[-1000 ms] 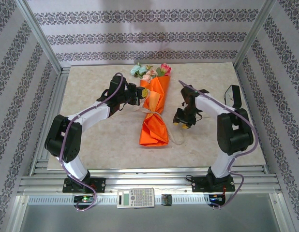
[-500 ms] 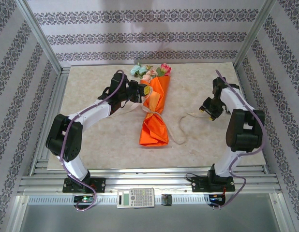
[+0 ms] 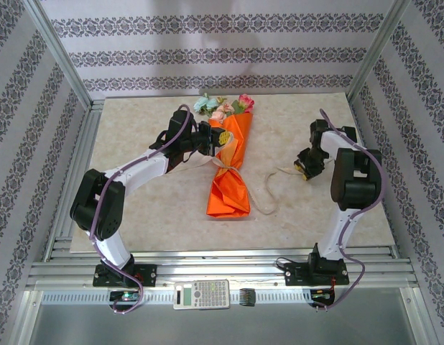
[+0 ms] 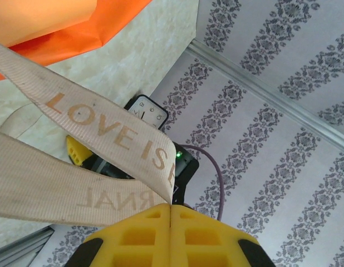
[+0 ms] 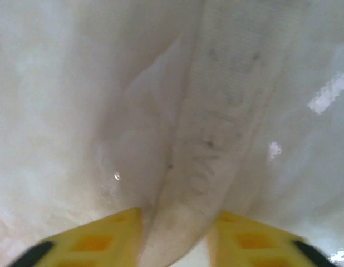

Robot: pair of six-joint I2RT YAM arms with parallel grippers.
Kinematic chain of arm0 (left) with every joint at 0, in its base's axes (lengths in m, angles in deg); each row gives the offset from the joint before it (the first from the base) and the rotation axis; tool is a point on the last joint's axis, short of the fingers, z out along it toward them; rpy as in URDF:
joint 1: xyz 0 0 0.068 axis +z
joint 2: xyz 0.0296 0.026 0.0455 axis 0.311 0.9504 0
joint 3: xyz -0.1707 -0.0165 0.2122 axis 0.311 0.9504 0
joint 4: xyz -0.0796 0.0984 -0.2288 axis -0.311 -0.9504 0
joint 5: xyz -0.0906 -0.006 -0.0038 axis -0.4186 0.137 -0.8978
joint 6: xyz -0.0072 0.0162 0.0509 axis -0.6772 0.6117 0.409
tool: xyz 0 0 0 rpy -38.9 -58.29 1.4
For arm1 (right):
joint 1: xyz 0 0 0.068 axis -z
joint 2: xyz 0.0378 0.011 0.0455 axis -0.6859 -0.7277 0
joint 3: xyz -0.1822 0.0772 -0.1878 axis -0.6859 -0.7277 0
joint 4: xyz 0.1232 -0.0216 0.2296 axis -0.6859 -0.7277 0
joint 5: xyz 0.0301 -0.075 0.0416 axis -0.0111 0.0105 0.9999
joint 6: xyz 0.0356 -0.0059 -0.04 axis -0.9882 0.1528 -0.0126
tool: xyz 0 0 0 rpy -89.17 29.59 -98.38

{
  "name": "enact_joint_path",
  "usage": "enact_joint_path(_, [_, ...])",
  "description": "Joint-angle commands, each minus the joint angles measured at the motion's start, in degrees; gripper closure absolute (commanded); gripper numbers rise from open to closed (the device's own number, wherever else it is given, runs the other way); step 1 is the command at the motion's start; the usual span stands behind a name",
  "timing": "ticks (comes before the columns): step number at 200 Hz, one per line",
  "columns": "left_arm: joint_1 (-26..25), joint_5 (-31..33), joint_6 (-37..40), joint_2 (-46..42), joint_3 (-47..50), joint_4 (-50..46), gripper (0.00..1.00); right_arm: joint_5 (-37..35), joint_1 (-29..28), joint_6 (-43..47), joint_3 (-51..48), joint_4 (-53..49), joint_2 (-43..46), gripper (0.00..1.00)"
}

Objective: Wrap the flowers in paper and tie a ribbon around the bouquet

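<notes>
Two yellow fingertips of the left gripper (image 4: 171,207) are pressing together, pinching the beige printed fabric ribbon (image 4: 105,125) beside the orange paper-cone bouquet (image 3: 229,172), which is lying in the middle of the pale marbled table (image 3: 136,215). The right gripper (image 5: 176,216) is straddling the ribbon's loose tail with its fingers slightly apart; whether it is gripping the tail I cannot tell

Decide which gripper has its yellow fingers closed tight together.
The left gripper: its fingers meet, pinching the ribbon. On the right gripper they stand apart, ribbon between them.
</notes>
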Motion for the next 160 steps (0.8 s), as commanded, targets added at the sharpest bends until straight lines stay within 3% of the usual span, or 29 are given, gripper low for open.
enact_joint_path(1, [-1.0, -2.4, 2.7, -0.6, -0.3, 1.8, 1.00, 0.5, -0.4, -2.8, -0.7, 3.6, -1.0, 0.96])
enact_joint_path(4, [-1.0, -2.5, 2.9, -0.6, -0.2, 1.8, 1.00, 0.3, -0.5, -2.7, -0.8, 3.9, -0.6, 1.00])
enact_joint_path(38, [-1.3, -5.7, 7.4, 0.3, -0.7, 1.5, 1.00, -1.4, -4.9, 1.9, 5.1, 5.2, 5.0, 1.00])
enact_joint_path(85, [-1.9, -5.8, 22.6, 0.0, -0.1, -5.0, 1.00, 2.7, -17.0, 10.9, 30.2, 1.4, 6.7, 1.00])
enact_joint_path(118, [-2.8, -3.9, 31.2, -0.1, 2.4, -4.0, 1.00, 10.8, -24.4, 10.9, 46.5, 2.1, 0.1, 1.00])
enact_joint_path(160, [-5.1, 0.4, 41.6, -1.3, 6.9, -1.2, 1.00, 20.4, -33.6, 11.7, 74.9, 0.7, -15.9, 1.00])
